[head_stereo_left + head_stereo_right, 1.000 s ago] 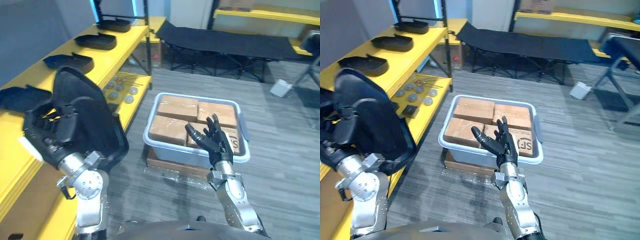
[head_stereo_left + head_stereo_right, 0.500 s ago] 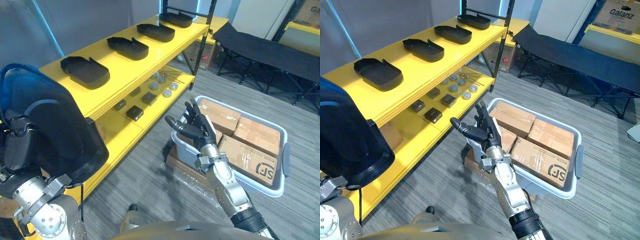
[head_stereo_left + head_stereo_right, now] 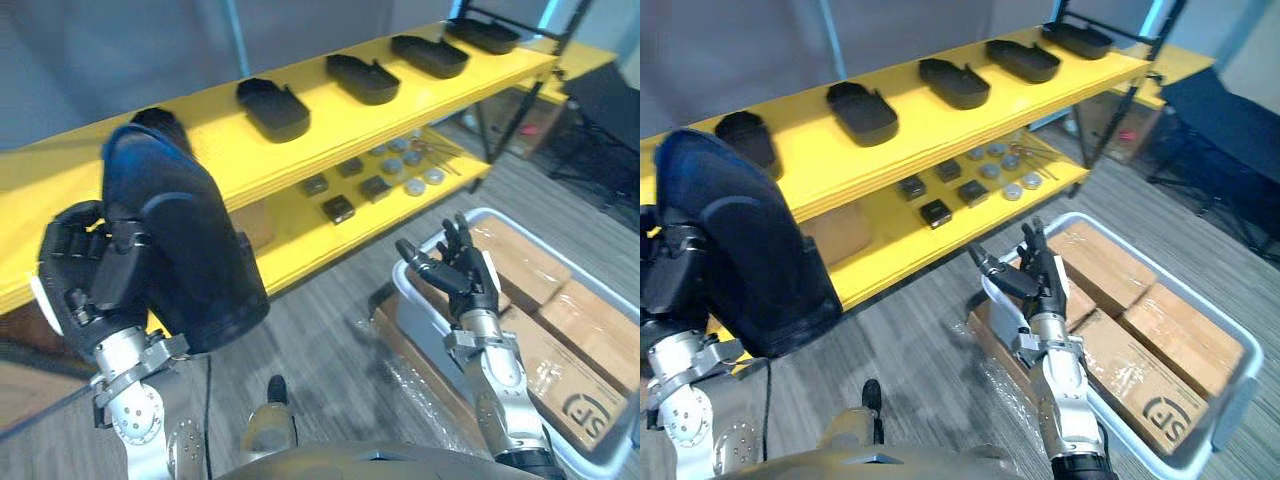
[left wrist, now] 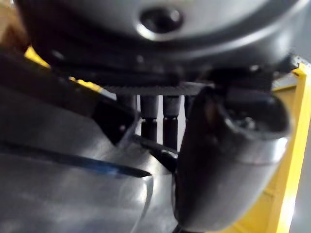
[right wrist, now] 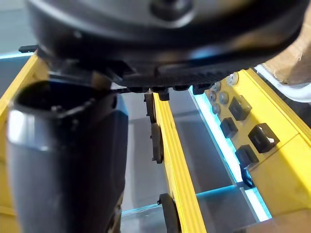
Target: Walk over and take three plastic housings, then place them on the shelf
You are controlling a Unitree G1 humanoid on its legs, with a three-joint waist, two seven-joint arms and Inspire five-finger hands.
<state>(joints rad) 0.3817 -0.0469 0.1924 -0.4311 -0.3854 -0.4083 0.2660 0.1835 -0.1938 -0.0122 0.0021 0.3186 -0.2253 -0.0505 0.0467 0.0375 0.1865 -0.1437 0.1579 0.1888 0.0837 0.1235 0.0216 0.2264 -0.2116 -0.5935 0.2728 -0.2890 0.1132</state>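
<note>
The yellow shelf [image 3: 330, 125] runs from the left edge to the upper right corner of the head views. Its top board carries a row of black plastic housings [image 3: 272, 108], each lying open side up and well apart from the next. In the lower right stands a grey bin [image 3: 1237, 395] packed with cardboard boxes [image 3: 1180, 325].

The held housing [image 3: 185, 250] fills the left and lower left of the frame. It is a dark, glossy moulded shell, raised in front of the shelf's near edge and touching neither board. The left hand [image 3: 85, 285] has it, with fingers curled round one rim, and the wrist view shows them hooked over that edge.

The right hand [image 3: 462, 280] hovers centre right above the bin's near corner, fingers straight and spread, holding nothing.

Small dark and silver parts [image 3: 340, 208] lie on the lower board.

The shell looks thin-walled, so probably light and fairly stiff, though a long wall may flex if squeezed. Its smooth skin looks slippery, and it is large against the hand, so a grip at one end is likely to let it swing. The rim or side wall seems the best hold, thumb inside and fingers outside. It should be set down level on a bare stretch of the top board.
</note>
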